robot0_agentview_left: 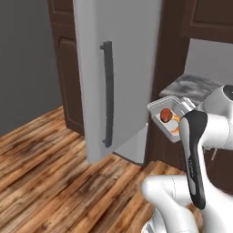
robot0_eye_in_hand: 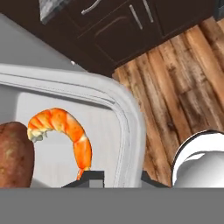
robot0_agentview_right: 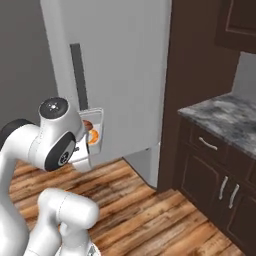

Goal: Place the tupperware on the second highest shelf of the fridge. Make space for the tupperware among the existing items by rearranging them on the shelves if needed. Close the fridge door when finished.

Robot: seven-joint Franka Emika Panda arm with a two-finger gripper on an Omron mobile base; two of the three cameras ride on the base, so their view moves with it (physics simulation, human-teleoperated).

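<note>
The end effector [robot0_eye_in_hand: 116, 177] pinches the tupperware [robot0_agentview_left: 169, 117] by its rim, held up beside the fridge door [robot0_agentview_left: 118, 68].

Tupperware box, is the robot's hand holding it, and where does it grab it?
Yes. The gripper is shut on the tupperware, pinching its rim at one edge, near the orange shrimp inside.

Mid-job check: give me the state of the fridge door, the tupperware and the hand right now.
fridge door: swung open, handle side facing the base.
tupperware: lidless, held off the floor, food inside.
hand: shut on the tupperware's rim.
</note>
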